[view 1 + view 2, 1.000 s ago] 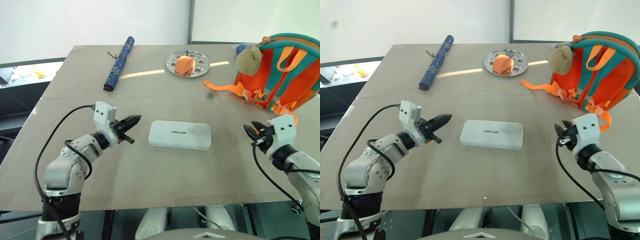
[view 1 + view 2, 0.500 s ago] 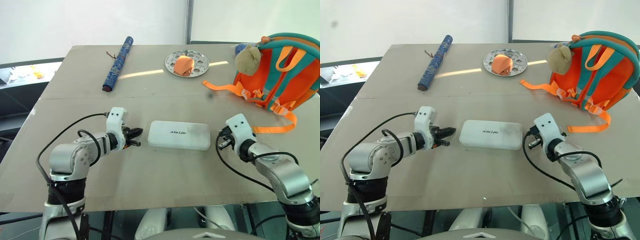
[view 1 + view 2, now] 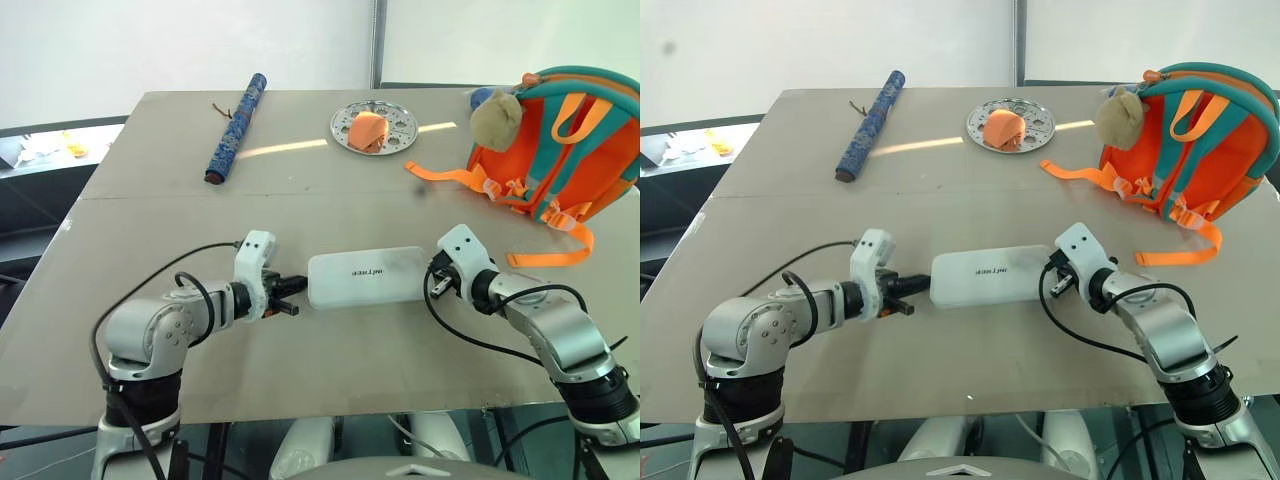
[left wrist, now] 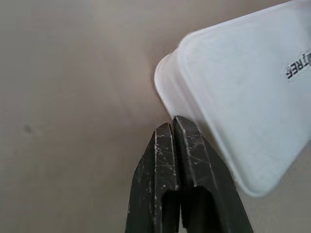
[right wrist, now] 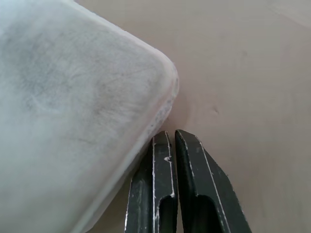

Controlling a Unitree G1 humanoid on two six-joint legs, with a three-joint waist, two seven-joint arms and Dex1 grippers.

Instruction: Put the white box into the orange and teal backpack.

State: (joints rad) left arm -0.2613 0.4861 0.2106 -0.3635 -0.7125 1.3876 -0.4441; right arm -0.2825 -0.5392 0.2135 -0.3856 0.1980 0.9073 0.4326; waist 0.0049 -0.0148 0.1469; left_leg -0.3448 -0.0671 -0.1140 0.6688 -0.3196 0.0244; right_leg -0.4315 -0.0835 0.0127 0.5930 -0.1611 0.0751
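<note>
Box: the white box [image 3: 366, 277] lies near the table's [image 3: 330, 190] front edge, long axis running between my claws.
Left claw [image 3: 291, 296]: fingers together, tips against its left end.
Right claw [image 5: 169, 138]: closed, at its right end.
Backpack: the orange and teal backpack [image 3: 575, 140] stands at the table's right edge, nearer my right arm.

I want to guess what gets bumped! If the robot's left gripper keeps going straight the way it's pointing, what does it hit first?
Most likely the white box. The left gripper, fingers together, already points at its near end, seemingly touching it.

I can't read the small dark lettering on the white box [image 3: 367, 277]; the orange and teal backpack [image 3: 590, 140] runs past the frame edge.
</note>
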